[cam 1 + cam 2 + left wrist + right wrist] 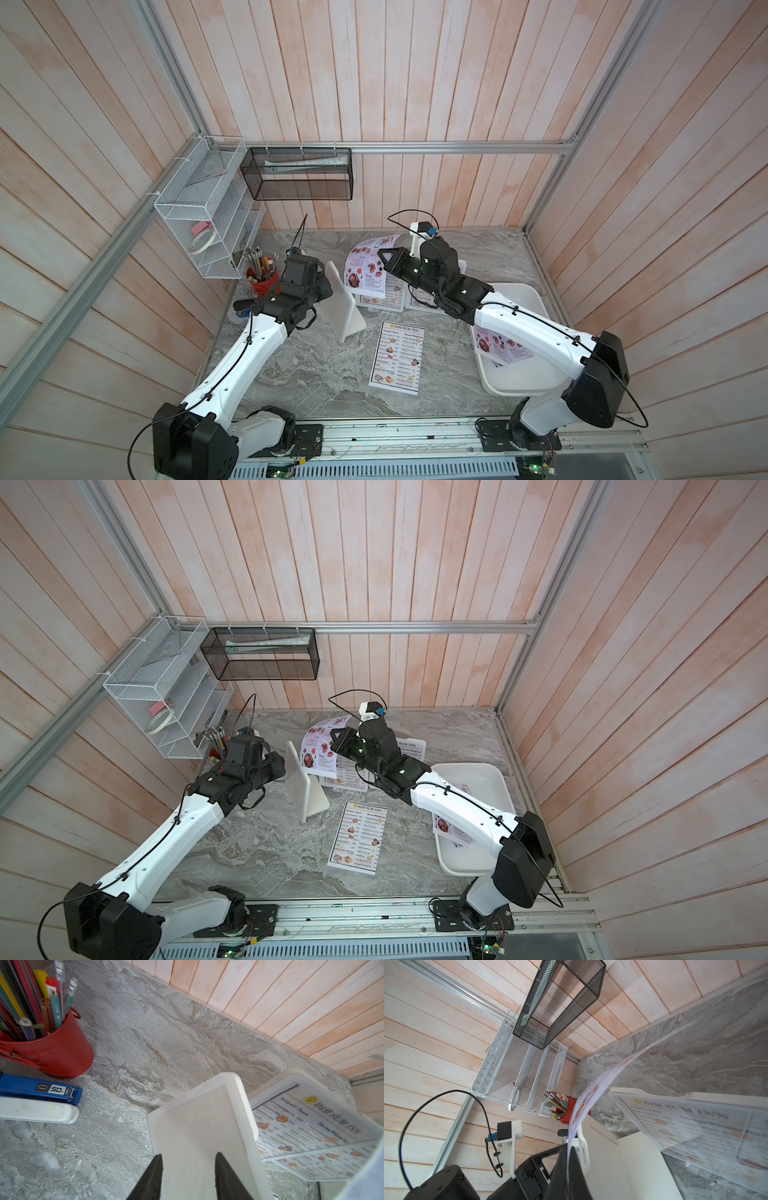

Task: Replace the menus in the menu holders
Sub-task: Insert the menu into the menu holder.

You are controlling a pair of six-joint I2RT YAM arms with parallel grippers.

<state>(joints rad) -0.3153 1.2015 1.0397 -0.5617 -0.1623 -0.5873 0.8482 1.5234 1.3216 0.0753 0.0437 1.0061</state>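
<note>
Hovering by the standing menu holder (197, 1118) with left claw (188, 1157); pinching lilac menu (362, 266) tight in right claw (568, 1152), just beside it.

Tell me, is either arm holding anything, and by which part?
Right gripper pinches a lilac menu by one edge. Left gripper holds nothing, but is close to the upright menu holder.

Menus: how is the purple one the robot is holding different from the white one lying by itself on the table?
The lilac menu is pinched in the right gripper and lifted, curving in the air; the white menu lies flat on the table, untouched. The lilac menu has a pale purple background; the white menu is headed DIM SUM INN. Both are paper sheets with food pictures.
</note>
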